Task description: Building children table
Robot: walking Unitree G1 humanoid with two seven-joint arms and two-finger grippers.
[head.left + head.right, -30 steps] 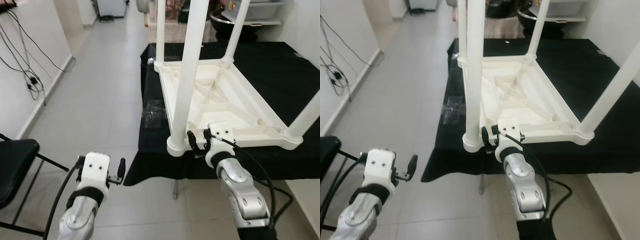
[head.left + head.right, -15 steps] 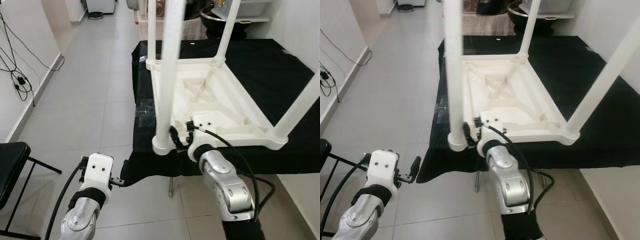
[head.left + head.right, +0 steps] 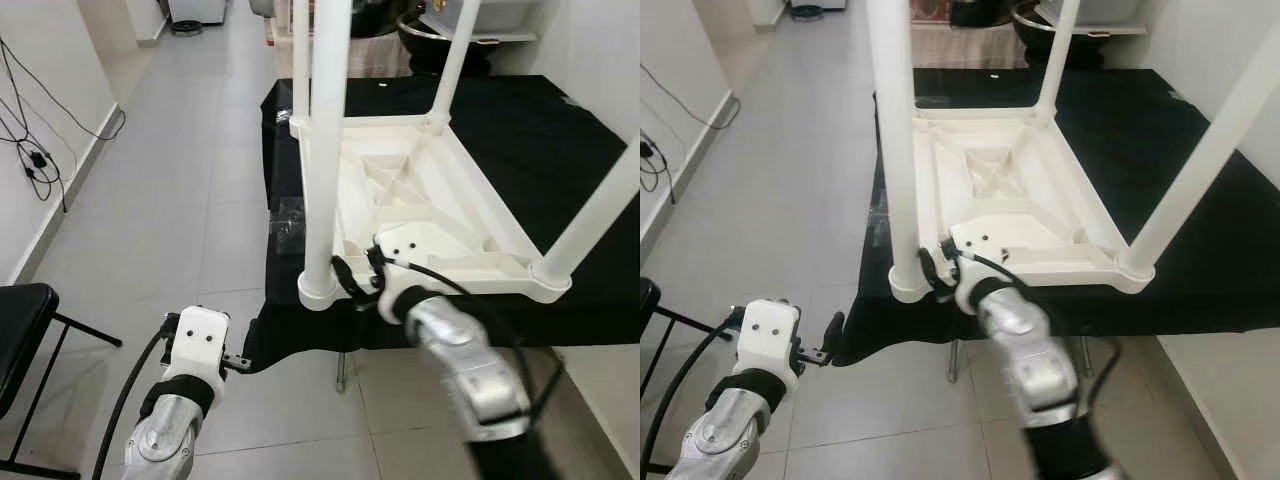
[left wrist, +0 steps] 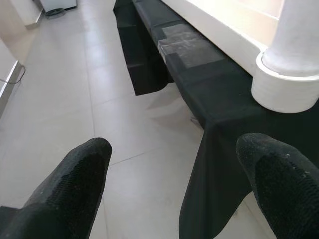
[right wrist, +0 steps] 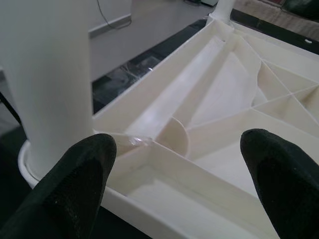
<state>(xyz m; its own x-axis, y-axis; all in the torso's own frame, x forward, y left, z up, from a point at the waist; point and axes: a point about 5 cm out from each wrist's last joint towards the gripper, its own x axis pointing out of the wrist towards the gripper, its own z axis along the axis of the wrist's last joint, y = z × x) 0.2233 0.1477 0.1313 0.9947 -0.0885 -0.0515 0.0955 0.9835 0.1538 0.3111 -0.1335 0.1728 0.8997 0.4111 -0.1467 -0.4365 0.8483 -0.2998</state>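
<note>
A white plastic children's table (image 3: 470, 283) lies upside down on a black-clothed table (image 3: 560, 120), its legs pointing up. The near-left leg (image 3: 325, 150) stands in its corner socket (image 4: 286, 84). My right gripper (image 3: 358, 272) is open at that corner, with one finger (image 5: 75, 189) beside the leg's base and the other over the ribbed underside (image 5: 229, 94). My left gripper (image 4: 174, 169) is open and a little above table height over the floor tiles, just off the black cloth's near-left corner (image 4: 214, 144). It holds nothing.
Three more legs (image 3: 595, 210) rise from the other corners. A black chair (image 3: 25, 320) stands at the left and cables (image 3: 30, 150) hang on the left wall. A dark bowl (image 3: 430, 30) sits behind the table. Open tiled floor (image 3: 170, 180) stretches to the left.
The view has shifted a little. My right gripper has pushed further in against the near-left corner by the leg's base. The left gripper has moved a little sideways.
</note>
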